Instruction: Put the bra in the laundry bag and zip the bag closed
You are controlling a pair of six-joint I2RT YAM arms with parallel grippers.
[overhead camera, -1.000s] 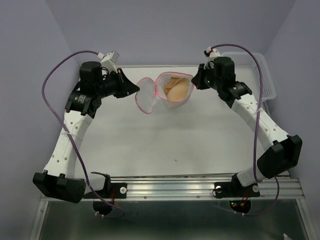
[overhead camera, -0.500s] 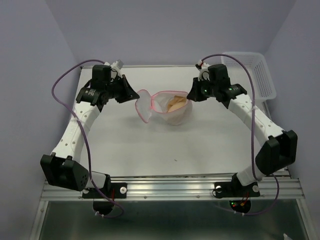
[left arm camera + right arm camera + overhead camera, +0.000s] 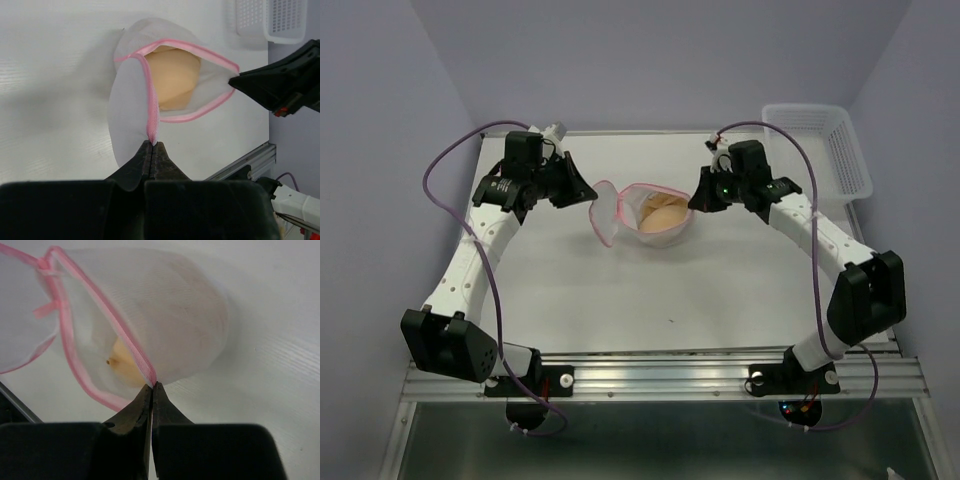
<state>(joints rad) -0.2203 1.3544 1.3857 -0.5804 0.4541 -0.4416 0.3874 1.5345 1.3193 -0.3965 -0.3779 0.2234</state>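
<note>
Worktop [image 3: 620,290] space between the two hands is where the whole job sits. The laundry bag [image 3: 672,228], a translucent white mesh pouch, is strung from one hand to the other with its mouth gaping. Whether its underside rests on the worktop or hangs just clear of it, I cannot tell.

Inside the pouch, just beyond the tips of both hands, lies the bra [image 3: 175,80], a beige padded lump. It is well within the mouth, with nothing trailing over the edge. By that showing, the first half of the task looks done.

The left hand [image 3: 151,146] is pinched fully together on the pink zipper rim [image 3: 100,305] where the loose flap of the bag folds over. The flap billows out to one side of its fingers. The right hand [image 3: 151,386] is likewise clamped tight, with only a sliver of the same rim caught between its tips at the opposite side of the mouth. Neither hand holds anything but the bag's edge.

What remains is the closing. The rim runs in a wide open loop from one hand round to the other, so no length of zip reads as joined. A small pink tab [image 3: 44,310] dangles from the rim on the side far from the right hand. It may be the zip pull, though the pictures do not settle that. My judgement is that one hand must give up its pinch and take the slider.
</note>
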